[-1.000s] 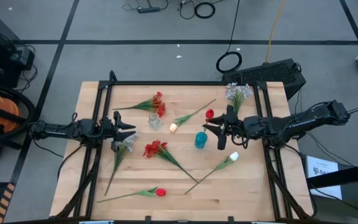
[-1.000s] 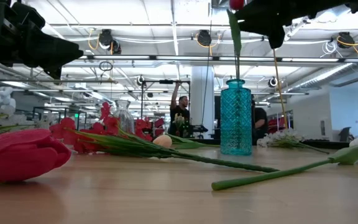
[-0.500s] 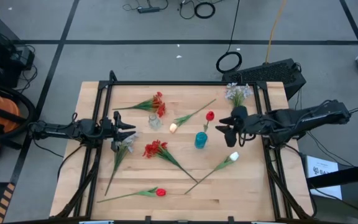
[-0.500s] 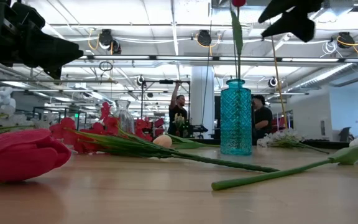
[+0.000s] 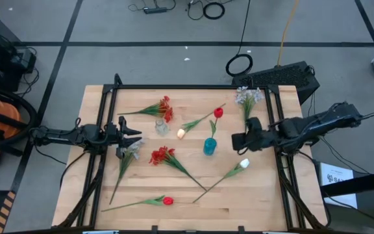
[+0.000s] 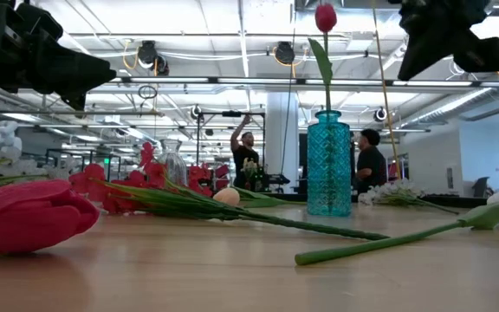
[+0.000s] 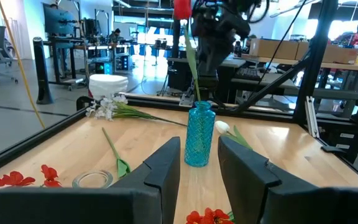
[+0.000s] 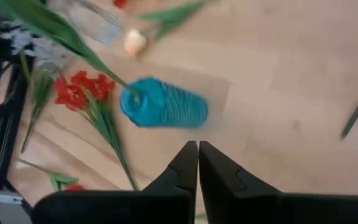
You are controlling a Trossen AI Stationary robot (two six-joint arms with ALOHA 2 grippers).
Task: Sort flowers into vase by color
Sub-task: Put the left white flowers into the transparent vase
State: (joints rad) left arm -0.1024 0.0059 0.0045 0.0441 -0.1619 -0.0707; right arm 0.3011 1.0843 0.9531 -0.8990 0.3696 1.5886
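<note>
Wooden bench (image 5: 96, 188) holds flowers (image 5: 163, 156) lying all around. One red rosebud (image 5: 217, 112) stands in the blue vase (image 5: 210, 146). Right claw (image 5: 236, 140) is pressed together beside it, empty. Left claw (image 5: 135, 134) is apart, holding nothing.

A light wooden table (image 5: 252, 195) with a black frame along its edges fills the middle of the high view. Near its centre stands a blue vase (image 5: 210, 146) holding a red rosebud (image 5: 217, 112). Left of it sits a clear glass vase (image 5: 162, 127), with a red cluster (image 5: 164, 107) just above it. A cream bud (image 5: 180, 133) lies between the two vases. Pale blue-white sprays lie at upper right (image 5: 247, 96) and centre left (image 5: 130, 149). Another red cluster (image 5: 162, 155), a white bud (image 5: 243, 164) and a red bud (image 5: 167, 201) lie lower down.
</note>
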